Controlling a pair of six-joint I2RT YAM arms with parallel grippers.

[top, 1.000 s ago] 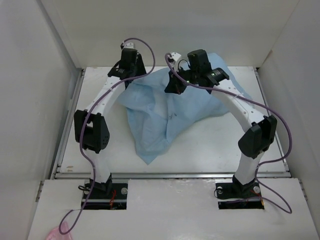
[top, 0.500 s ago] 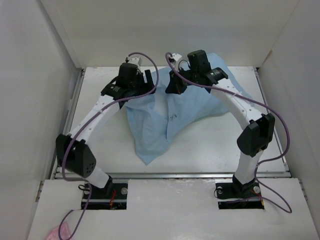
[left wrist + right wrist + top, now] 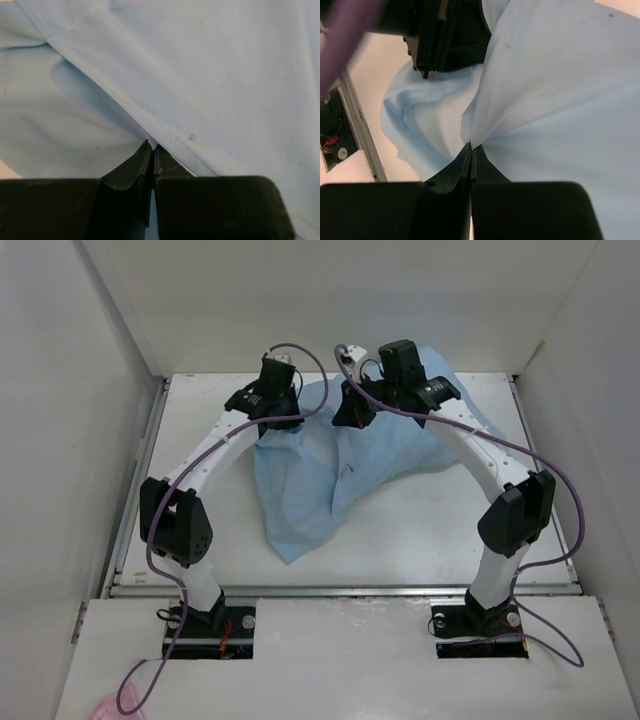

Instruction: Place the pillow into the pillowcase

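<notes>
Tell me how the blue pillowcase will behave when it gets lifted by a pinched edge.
Probably floppy: the pillowcase lies rumpled, with folds fanning from where the right gripper pinches it, so it should drape, not hold shape. Likely light for its size: the cloth looks thin. Whether it slips from a small pinch cannot be judged.

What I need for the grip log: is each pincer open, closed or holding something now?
Left pincer: closed on the pillowcase.
Right pincer: closed, pinching the pillowcase.
</notes>
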